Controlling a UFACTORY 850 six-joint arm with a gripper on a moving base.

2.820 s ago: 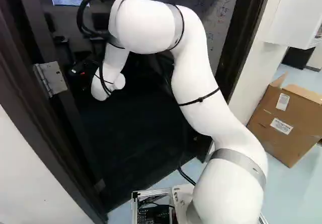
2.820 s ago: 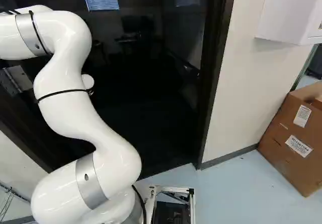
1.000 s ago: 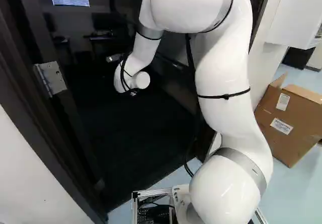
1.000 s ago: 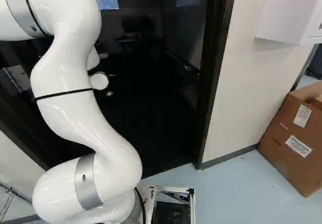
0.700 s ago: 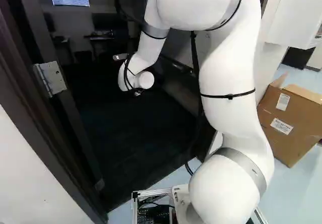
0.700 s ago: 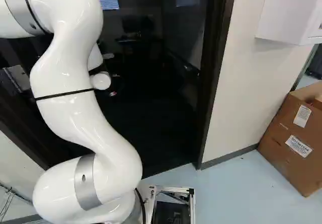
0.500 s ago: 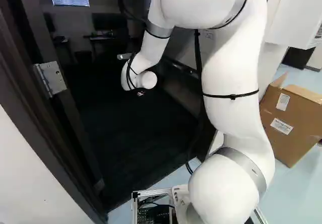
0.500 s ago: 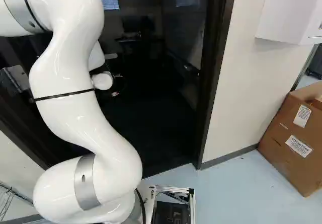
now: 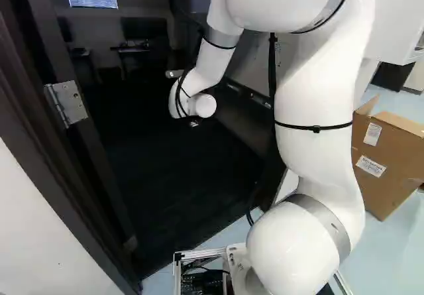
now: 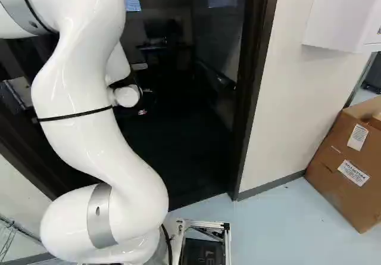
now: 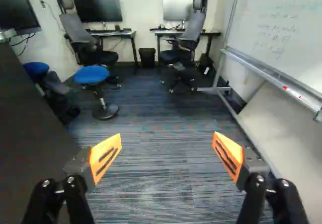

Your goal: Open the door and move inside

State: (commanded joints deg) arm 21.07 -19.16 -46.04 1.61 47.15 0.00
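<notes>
The door stands swung inward. Its dark leaf [image 11: 30,138] fills the side beside one finger in the wrist view, and its metal hinge [image 9: 66,103] shows at the left of the left base view. In both base views my white wrist [image 9: 193,97] hangs within the dark doorway opening, right of the hinge; the black gripper beyond it cannot be made out there. Seen from the wrist, the gripper [image 11: 167,156] is wide open, orange pads apart, with only carpet [image 11: 166,183] visible between them. It touches neither leaf nor frame.
The dark door frame [image 10: 256,86] borders the opening on the right. Inside, a whiteboard [image 11: 282,27] on a wheeled stand lines one side; a blue stool [image 11: 91,75], two office chairs and desks stand farther ahead. A cardboard box [image 10: 351,164] sits outside, right of the wall.
My arm has swung rightward in the left base view, its wrist shifting away from the hinge side toward the middle of the opening. The base and the door have stayed put.
</notes>
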